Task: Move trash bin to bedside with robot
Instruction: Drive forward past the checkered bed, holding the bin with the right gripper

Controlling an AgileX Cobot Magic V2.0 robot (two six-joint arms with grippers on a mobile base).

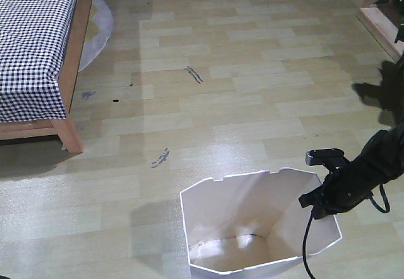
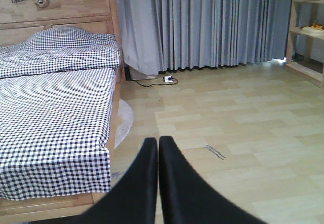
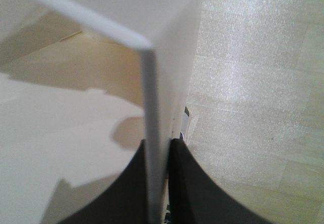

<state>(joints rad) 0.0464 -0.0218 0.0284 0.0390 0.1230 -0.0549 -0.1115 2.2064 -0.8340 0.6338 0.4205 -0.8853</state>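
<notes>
Trash bin [image 1: 243,213]: thin white plastic, right pincer [image 3: 158,147] clamped.

front: high, downward | left wrist: low, toward bed [image 2: 50,122], shared with front | right wrist: close, seemingly bin [image 3: 152,107] wall

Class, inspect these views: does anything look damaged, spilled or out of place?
Dark scuff marks streak the floor between the bed and the trash bin. The bin stands upright, apparently undamaged, its wall pinched by the right gripper. Nothing looks spilled.
</notes>
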